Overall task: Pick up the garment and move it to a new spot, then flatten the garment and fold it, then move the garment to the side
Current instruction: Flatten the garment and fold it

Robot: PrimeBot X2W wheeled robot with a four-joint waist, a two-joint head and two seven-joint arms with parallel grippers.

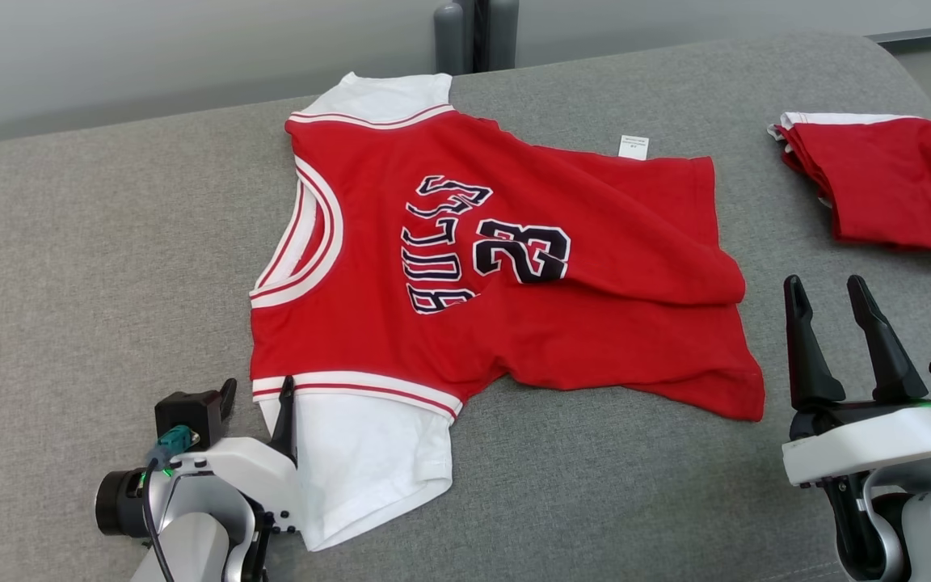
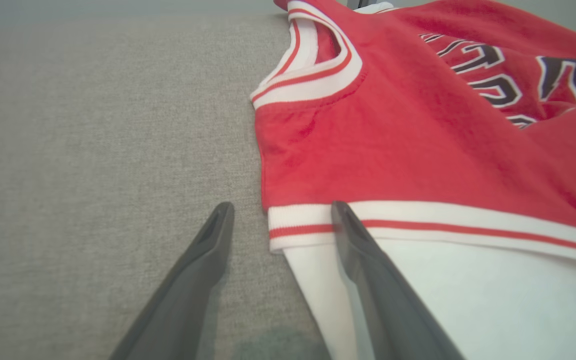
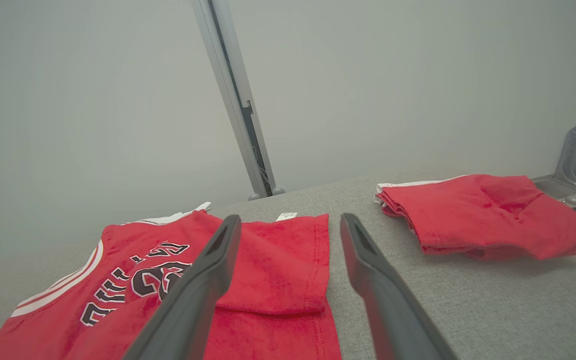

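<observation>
Straddling the sleeve edge of the garment [image 1: 595, 242], the wide-spread left hand [image 1: 258, 386].

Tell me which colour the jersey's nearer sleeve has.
The sleeve is plain white, edged by a red-striped white band; the left wrist view shows it best.

Garments on the table [image 1: 69, 242]: two, being one red jersey [image 1: 514, 323] laid open and one folded red garment [image 1: 894, 186]. White label [image 1: 633, 146]: one. Grippers: two, a left gripper [image 1: 258, 384] and a right gripper [image 1: 825, 281], each with two dark fingers [image 1: 805, 356], four fingers in all.
</observation>
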